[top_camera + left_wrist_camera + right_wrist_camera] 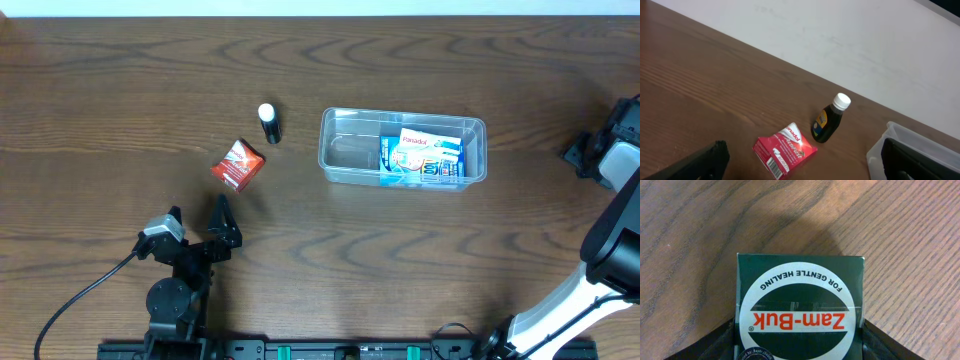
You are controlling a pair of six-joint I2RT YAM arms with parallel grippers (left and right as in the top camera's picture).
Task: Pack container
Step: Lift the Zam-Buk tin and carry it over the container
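The clear plastic container (348, 152) lies right of the table's middle, and a blue and white Panadol box (422, 158) lies flat in its right half. A red Panadol box (237, 164) and a dark bottle with a white cap (268, 123) lie to its left. My left gripper (200, 225) is open and empty, just in front of the red box (785, 150); the bottle (829, 120) and a container corner (877, 150) show beyond it. My right gripper (588, 155), at the far right edge, is closing on a dark green Zam-Buk box (800, 300).
The table is dark brown wood (120, 100). A black cable (85, 295) runs from the left gripper toward the front left. The right arm (610, 240) reaches in along the right edge.
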